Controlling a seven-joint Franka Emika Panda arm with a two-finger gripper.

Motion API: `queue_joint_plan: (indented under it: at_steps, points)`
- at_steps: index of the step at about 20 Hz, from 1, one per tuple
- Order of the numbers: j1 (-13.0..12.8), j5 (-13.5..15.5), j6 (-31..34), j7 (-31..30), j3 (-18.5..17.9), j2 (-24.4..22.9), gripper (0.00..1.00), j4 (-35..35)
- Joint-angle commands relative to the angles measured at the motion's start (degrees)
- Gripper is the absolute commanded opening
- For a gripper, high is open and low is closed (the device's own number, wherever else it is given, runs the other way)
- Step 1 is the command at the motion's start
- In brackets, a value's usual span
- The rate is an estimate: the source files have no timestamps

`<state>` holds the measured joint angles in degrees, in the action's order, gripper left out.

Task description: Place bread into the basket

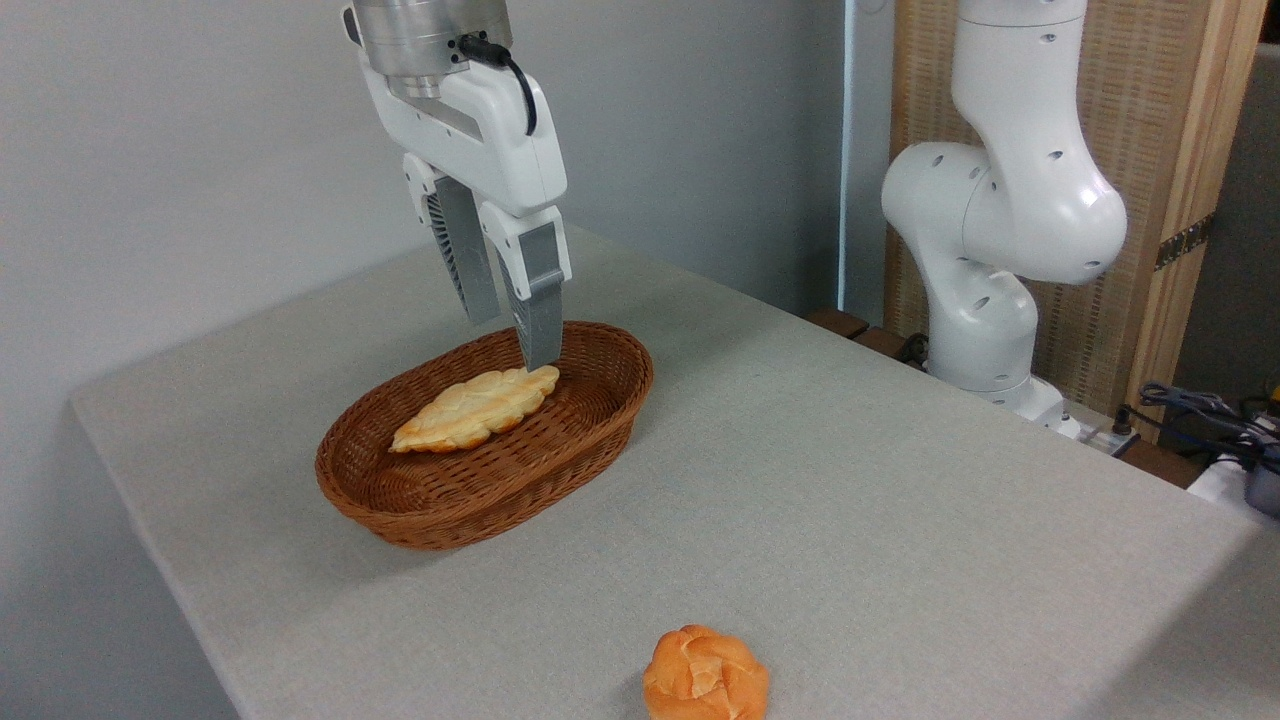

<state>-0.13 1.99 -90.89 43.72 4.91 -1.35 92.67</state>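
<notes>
The Franka arm [1000,200] is rising from its base at the right rear of the table, its white joints stacking up past the top edge, and its wrist is coming back into view at the upper left, where the gripper [513,340] is hanging nearly straight down, tilted slightly, over the far end of the wicker basket [480,500]. Its 2 grey ribbed fingers [540,300] are standing fully open with a wide gap between them, pinching nothing; the nearer fingertip is appearing to meet the right end of the pale leaf-shaped loaf [478,408] from this angle, perhaps touching it or perhaps hanging clear of it, and I cannot tell which. That loaf is lying flat inside the basket, running along its length. The knotted orange-brown roll [706,677] is sitting on the table at the front edge of the view, well apart from the basket and the gripper, partly cut off by the bottom of the frame. A black cable [520,80] is looping along the gripper's wrist. The table [850,480] is showing a pale grey, fabric-like top. Behind it a plain grey wall [180,150] is filling the left side, a woven panel in a wooden frame [1180,120] is standing at the right, and a tangle of cables [1200,410] is lying beside the arm's base.
</notes>
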Motion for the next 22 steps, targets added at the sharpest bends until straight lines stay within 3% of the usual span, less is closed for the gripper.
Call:
queue_joint_plan:
  at_steps: [1, 19, 22]
  points:
    - [-0.4, -0.1, 1.8, -0.6, -0.6, 0.1, 1.0, -0.5]
    - [-0.4, -0.1, 1.5, -0.5, -0.7, -0.1, 1.0, -0.2]
    - [-0.2, -0.1, -0.9, -0.4, -2.3, -0.8, 1.0, 1.5]
